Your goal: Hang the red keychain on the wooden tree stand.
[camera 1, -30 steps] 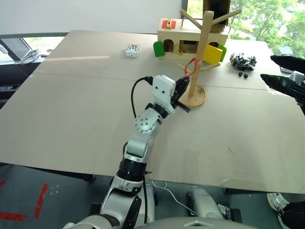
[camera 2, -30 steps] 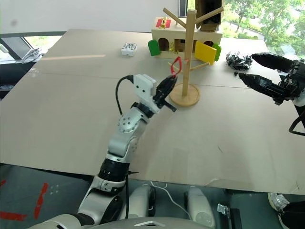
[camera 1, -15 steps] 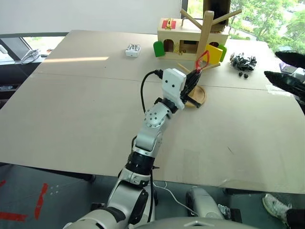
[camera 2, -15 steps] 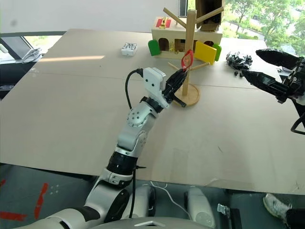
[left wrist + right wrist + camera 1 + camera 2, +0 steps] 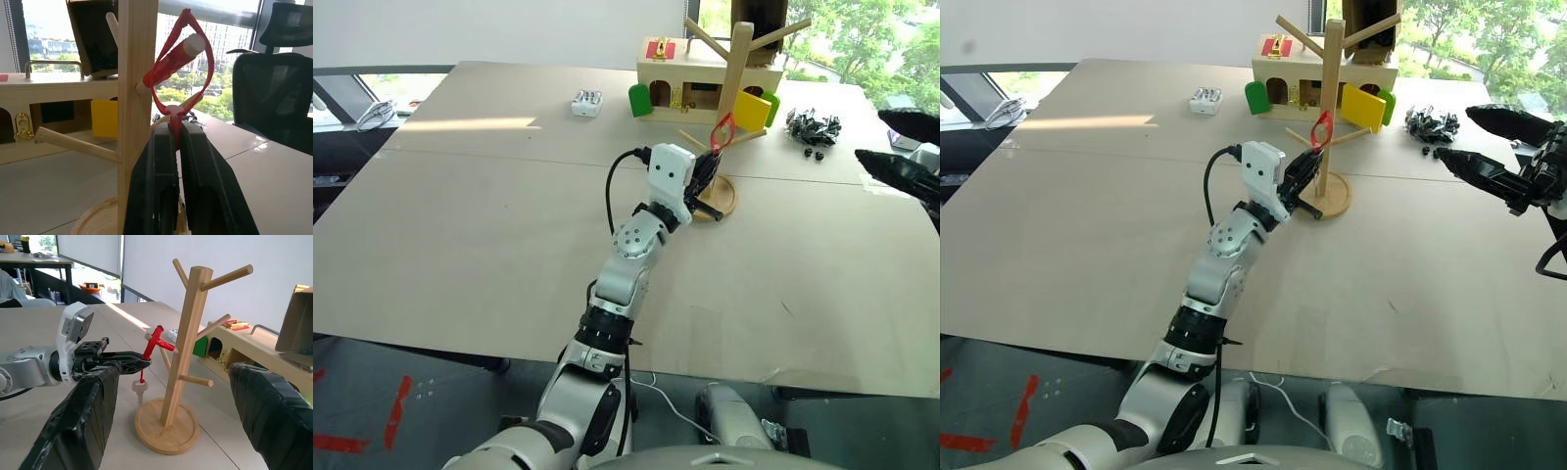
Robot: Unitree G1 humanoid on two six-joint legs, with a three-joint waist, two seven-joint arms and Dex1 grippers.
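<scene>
the red keychain (image 5: 182, 73) is being held by its lower end in the tightly closed left gripper (image 5: 176, 147), and compared with a second ago it is being carried further in toward the wooden tree stand (image 5: 1330, 108), so that its loop is now being threaded around a peg branch (image 5: 168, 61) instead of hanging short of the pole. the small key (image 5: 139, 386) is being left dangling below the fingers, while the right gripper (image 5: 181, 431) is being kept wide open and empty, well apart from the stand. the hanging is judged nearly done, with only settling and release being awaited.
</scene>
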